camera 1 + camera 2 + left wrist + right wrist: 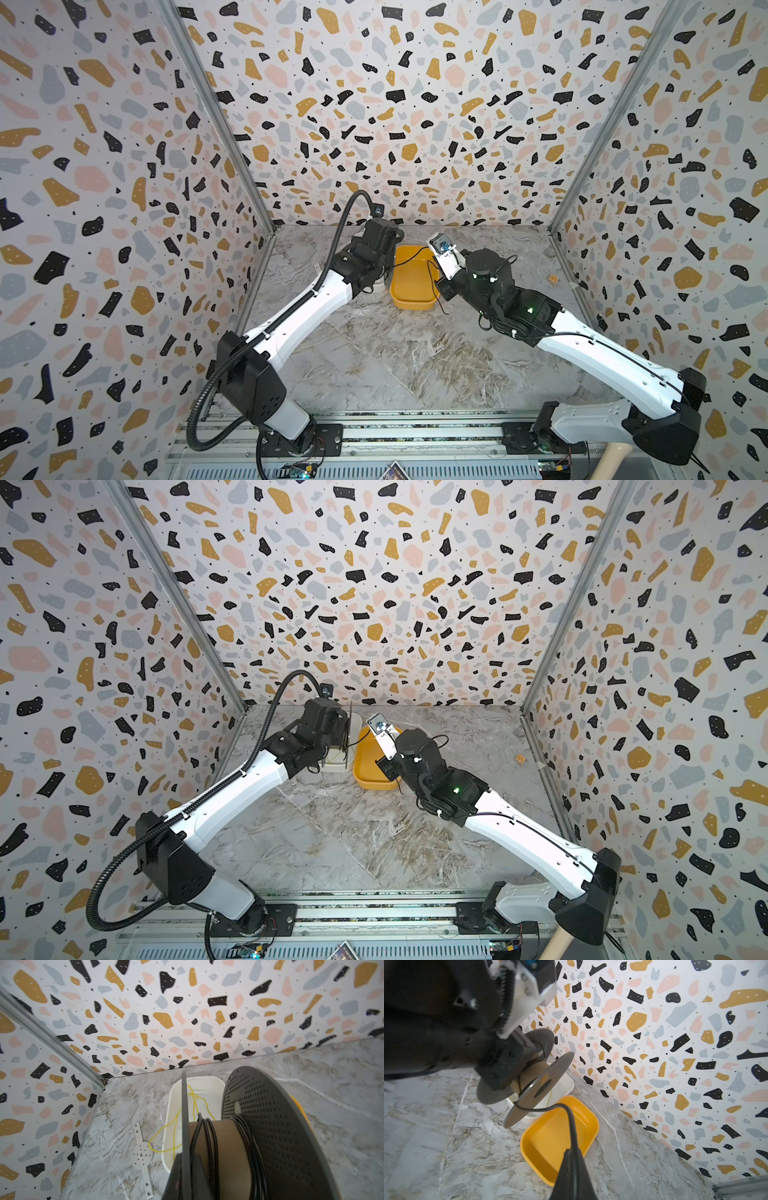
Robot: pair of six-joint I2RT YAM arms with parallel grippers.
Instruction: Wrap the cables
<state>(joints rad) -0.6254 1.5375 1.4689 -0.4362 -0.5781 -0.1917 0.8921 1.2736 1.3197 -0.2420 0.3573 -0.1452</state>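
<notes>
A grey perforated spool (270,1126) with a brown core carries several turns of the black cable (209,1147). My left gripper (185,1167) is shut on the spool's thin flange and holds it above the white tray (203,1084). From the spool (537,1088) the cable (571,1122) runs in a slack curve to my right gripper (572,1159), which is shut on it above the yellow tray (550,1138). In both top views the cable (411,255) (361,739) crosses between the two wrists, and a tail hangs below the right gripper (442,291).
A thin yellow cord (195,1101) lies in the white tray and trails over its rim onto the marble table. A metal bracket (143,1153) lies flat beside that tray. The yellow tray (411,299) is near the back wall. A small orange piece (552,279) is by the right wall.
</notes>
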